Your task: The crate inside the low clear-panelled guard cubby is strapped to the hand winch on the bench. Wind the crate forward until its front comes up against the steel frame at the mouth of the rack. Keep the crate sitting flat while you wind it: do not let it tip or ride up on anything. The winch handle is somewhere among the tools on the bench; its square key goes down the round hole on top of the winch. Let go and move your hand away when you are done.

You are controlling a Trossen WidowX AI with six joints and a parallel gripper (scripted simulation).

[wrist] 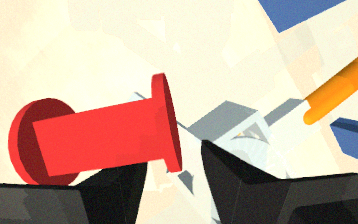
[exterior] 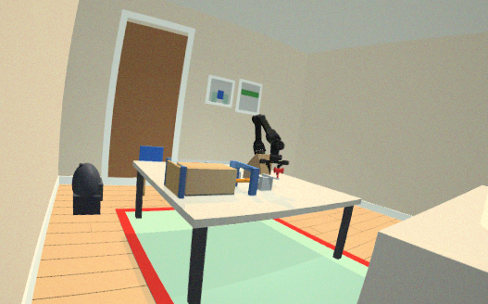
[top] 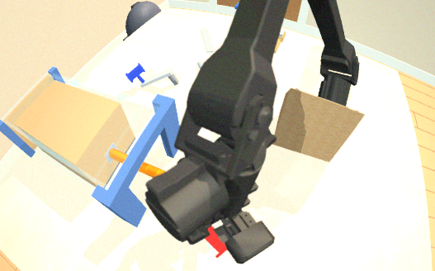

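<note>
The tan crate (top: 69, 120) (exterior: 207, 182) sits flat in the clear-panelled cubby, its front set back from the blue frame (top: 141, 145) (wrist: 300, 12). An orange strap (top: 152, 169) (wrist: 347, 80) runs from the crate under the frame to the grey winch (exterior: 265, 183) (wrist: 225, 120). A red spool-shaped piece (top: 215, 241) (exterior: 279, 171) (wrist: 105, 132) lies across the left fingertip, close below the wrist camera. My gripper (top: 220, 236) (exterior: 275, 170) (wrist: 175, 146) is partly open above the winch area. A gap shows between the red piece and the right finger. The winch's top hole and any key are hidden.
A blue spool-shaped tool (top: 134, 73), a grey bent bar (top: 156, 78) and a pale bar (top: 206, 40) lie toward the back of the bench. A brown board (top: 319, 124) stands upright near the arm's base. The blue frame stands close beside the gripper.
</note>
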